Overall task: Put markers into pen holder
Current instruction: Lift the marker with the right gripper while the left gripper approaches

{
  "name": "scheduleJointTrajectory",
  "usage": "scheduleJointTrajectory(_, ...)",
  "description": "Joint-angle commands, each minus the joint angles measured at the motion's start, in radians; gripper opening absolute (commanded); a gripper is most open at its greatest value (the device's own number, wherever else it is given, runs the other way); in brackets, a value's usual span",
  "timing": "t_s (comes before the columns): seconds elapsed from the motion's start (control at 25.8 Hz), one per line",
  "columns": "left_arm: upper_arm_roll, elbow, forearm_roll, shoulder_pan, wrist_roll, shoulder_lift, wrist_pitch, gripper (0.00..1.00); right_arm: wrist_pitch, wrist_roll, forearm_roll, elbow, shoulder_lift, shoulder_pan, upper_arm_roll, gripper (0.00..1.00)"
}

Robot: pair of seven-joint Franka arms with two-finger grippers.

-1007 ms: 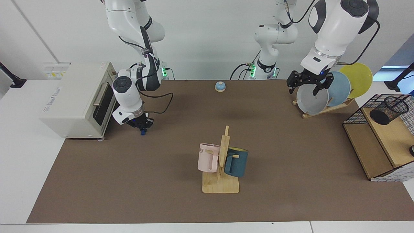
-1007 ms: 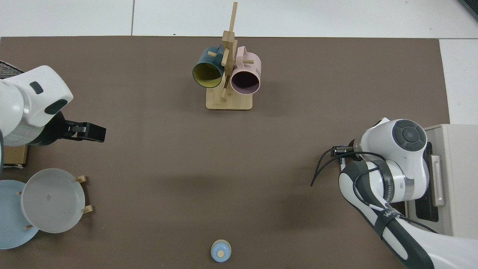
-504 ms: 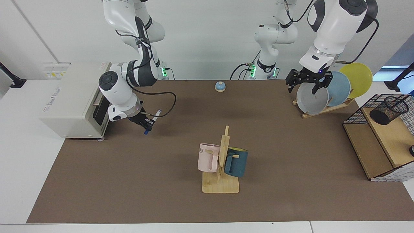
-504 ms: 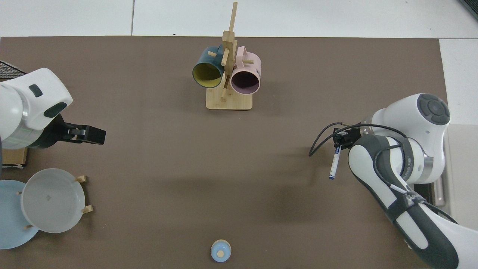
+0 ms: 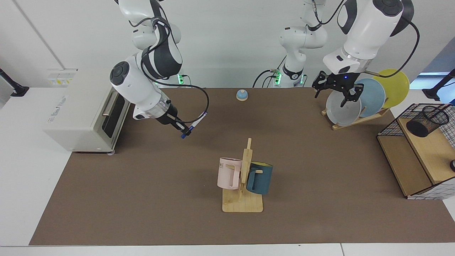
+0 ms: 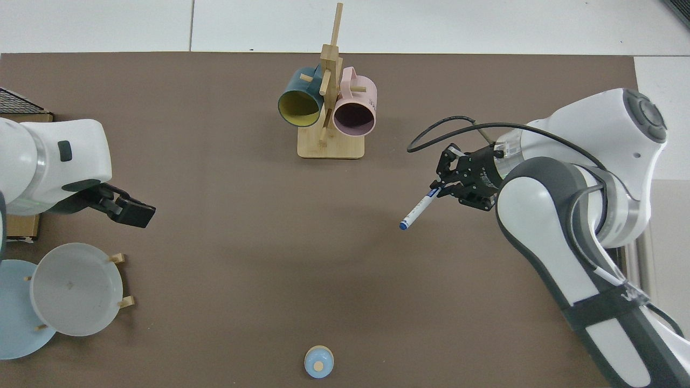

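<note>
My right gripper (image 5: 178,126) grips the marker (image 6: 419,208) near one end only, so most of the pen sticks out free; I think it could turn or slip if I swing fast. The pen holder (image 5: 426,121) stands far at the right edge of the facing view, on the wire shelf (image 5: 414,153), and the mug stand (image 5: 243,181) lies on the way (a low path could hit it). My right arm reaches down from upper left, wrist tilted. My left gripper (image 5: 335,91) waits open beside the plates (image 5: 359,101).
</note>
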Motion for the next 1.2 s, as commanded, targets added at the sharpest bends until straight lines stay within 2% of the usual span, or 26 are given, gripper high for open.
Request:
scheduleJointTrajectory(0.0,0.003,-0.025,-0.020,-0.012,0.236,-0.017,0.070,1.00,-0.006,0.160,0.109,0.050,0.013,0.068,0.000,0.00)
scheduleJointTrajectory(0.08,0.002,-0.027,-0.021,-0.016,0.427,-0.015,0.122,1.00,-0.002,0.229,0.144,0.070,0.013,0.092,0.000,0.00)
scheduleJointTrajectory(0.15,0.002,-0.030,-0.021,-0.021,0.535,-0.015,0.136,1.00,0.000,0.298,0.161,0.092,0.016,0.117,0.000,0.00)
scheduleJointTrajectory(0.27,0.002,-0.033,-0.021,-0.024,0.585,-0.018,0.121,1.00,0.044,0.378,0.173,0.094,0.016,0.154,0.000,0.00)
scheduleJointTrajectory(0.46,0.000,-0.034,-0.023,-0.047,0.707,-0.012,0.115,1.00,0.130,0.475,0.250,0.092,0.016,0.218,0.000,0.00)
scheduleJointTrajectory(0.81,-0.024,-0.039,-0.044,-0.148,0.730,-0.021,0.020,1.00,0.264,0.634,0.304,0.092,0.016,0.295,0.000,0.00)
scheduleJointTrajectory(1.01,-0.055,-0.031,-0.014,-0.150,0.709,-0.014,0.058,1.00,0.320,0.700,0.302,0.090,0.016,0.343,0.000,0.00)
scheduleJointTrajectory(1.16,-0.113,-0.030,-0.001,-0.156,0.701,-0.017,0.063,1.00,0.328,0.714,0.297,0.087,0.014,0.356,0.000,0.00)
